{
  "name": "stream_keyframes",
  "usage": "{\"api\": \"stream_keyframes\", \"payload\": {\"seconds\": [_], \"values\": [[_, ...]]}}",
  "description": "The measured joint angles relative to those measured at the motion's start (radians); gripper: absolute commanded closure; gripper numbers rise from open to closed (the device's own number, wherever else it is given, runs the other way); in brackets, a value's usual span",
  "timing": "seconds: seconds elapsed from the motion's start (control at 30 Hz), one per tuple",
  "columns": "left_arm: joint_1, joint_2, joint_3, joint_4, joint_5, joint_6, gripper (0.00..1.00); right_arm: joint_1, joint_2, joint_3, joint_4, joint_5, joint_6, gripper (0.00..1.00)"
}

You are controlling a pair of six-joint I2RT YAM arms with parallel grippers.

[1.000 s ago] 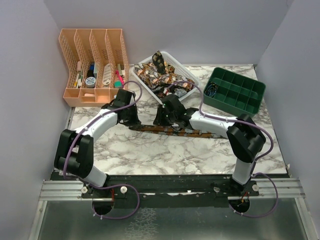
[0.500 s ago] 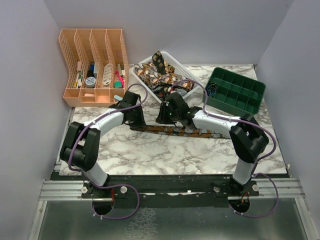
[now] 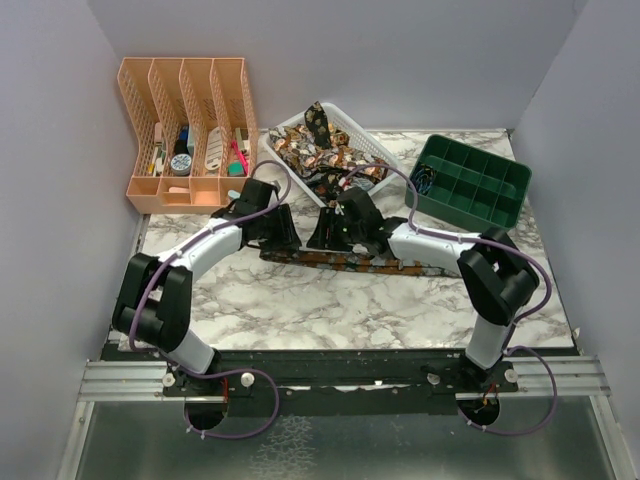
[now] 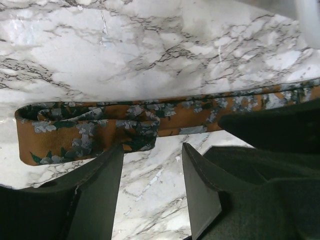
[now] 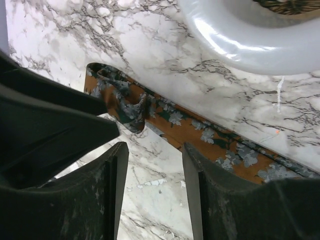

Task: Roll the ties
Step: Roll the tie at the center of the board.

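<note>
Both arms have edged in toward the middle of the white marble worktop [image 3: 330,310], and both grippers have let their jaws part since a second ago. The left gripper [image 4: 151,150] hangs about half open with nothing between its fingers. The right gripper [image 5: 153,147] matches it, also about half open and empty.

One long narrow orange-brown necktie with a grey-blue floral pattern [image 4: 175,112] lies flat across the worktop, running left to right beneath both grippers. Its left end is doubled over on itself in a loose, slightly crumpled fold. More patterned ties [image 3: 320,150] sit heaped in a white plastic basket [image 3: 385,155] at the far side.

Rolling looks barely begun: only that first fold exists. The next move probably calls for pinching the folded end again and turning it over toward the right, keeping the edges lined up.
</note>
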Motion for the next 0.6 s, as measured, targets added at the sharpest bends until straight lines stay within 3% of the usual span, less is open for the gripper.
{"api": "stream_keyframes", "payload": {"seconds": [0.3, 0.43, 0.6], "values": [[0.074, -0.126, -0.002, -0.011, 0.019, 0.0, 0.33, -0.013, 0.003, -0.021, 0.074, -0.091, 0.022, 0.34], [0.171, -0.179, -0.036, -0.016, 0.038, 0.008, 0.26, -0.011, 0.052, 0.011, 0.132, -0.177, 0.038, 0.35], [0.319, -0.197, -0.104, -0.001, 0.103, 0.03, 0.23, -0.008, 0.137, 0.066, 0.152, -0.23, 0.053, 0.44]]}}
